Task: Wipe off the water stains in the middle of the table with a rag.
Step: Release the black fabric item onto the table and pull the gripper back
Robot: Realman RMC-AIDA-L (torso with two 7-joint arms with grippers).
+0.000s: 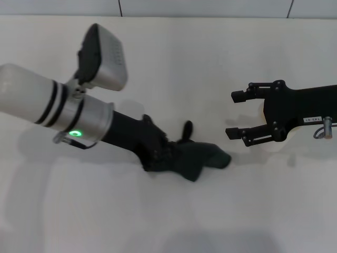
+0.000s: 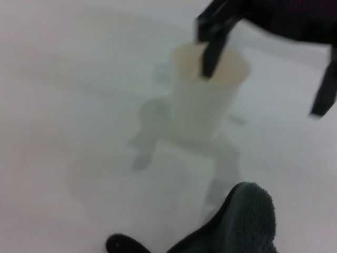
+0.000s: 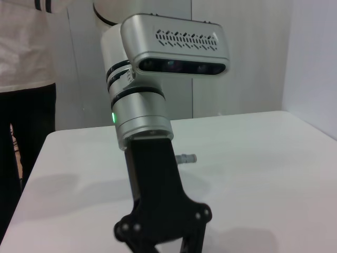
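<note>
A: Where is the rag relative to the left hand?

B: In the head view it sits bunched at the tip of the left hand, low over the white counter near the middle. The dark cloth spreads out from the hand toward the robot's right, ending in a rounded lump. The hand's black body merges with the cloth, so I cannot tell how far the fingers are parted, but they grip it.

A: Does the left wrist view help?

B: Only a little. A fold of the rag shows at the edge of that picture, held in the left hand, with a translucent whitish cup standing farther off.

A: And the water stains?

B: I cannot make out an orange-brown blotch in any view. Only grey shadows lie around the cup.

A: What about the right hand?

B: It hovers well apart from the rag, on the robot's right, its two black fingers spread wide with nothing between them. One of them reaches over the cup's rim in the left wrist view.

A: And the right wrist view?

B: It looks across the counter at the left arm, its green light lit.
</note>
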